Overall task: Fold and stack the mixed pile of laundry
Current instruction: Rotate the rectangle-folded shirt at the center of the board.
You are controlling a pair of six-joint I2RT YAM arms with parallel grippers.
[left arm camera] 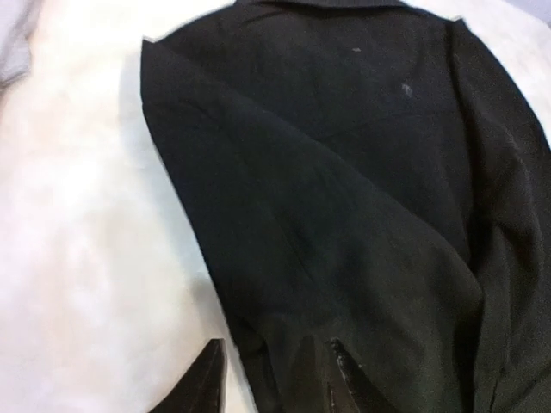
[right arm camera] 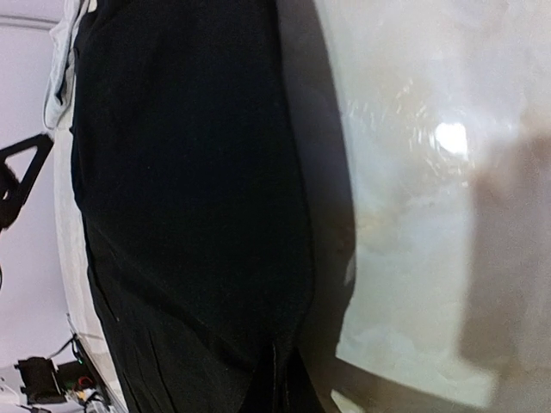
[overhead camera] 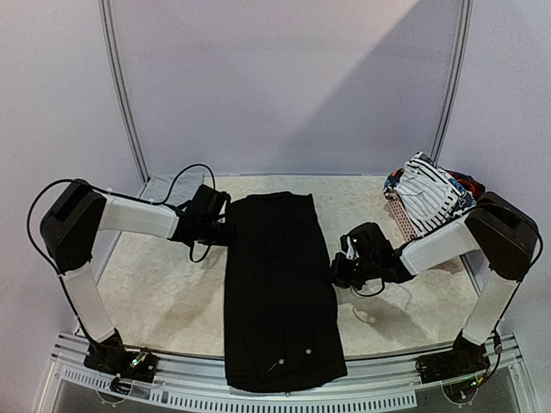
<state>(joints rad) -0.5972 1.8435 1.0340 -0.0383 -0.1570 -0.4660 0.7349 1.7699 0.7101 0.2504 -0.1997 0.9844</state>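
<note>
Down the middle of the table [overhead camera: 164, 292] lay the black trousers [overhead camera: 280, 284], one end hanging over the near edge. My left end effector [left arm camera: 271, 383] stood open astride their left edge. Whether my right end effector [overhead camera: 337, 274] gripped their right edge, I couldn't tell. Other laundry [overhead camera: 430, 196] sat far right.

Black trousers [overhead camera: 277, 292] are spread down the middle of the pale table [overhead camera: 164, 292], past its near edge. A pink basket [overhead camera: 399, 217] is set at the far right corner, grey cloth [overhead camera: 164, 191] at the far left.
</note>
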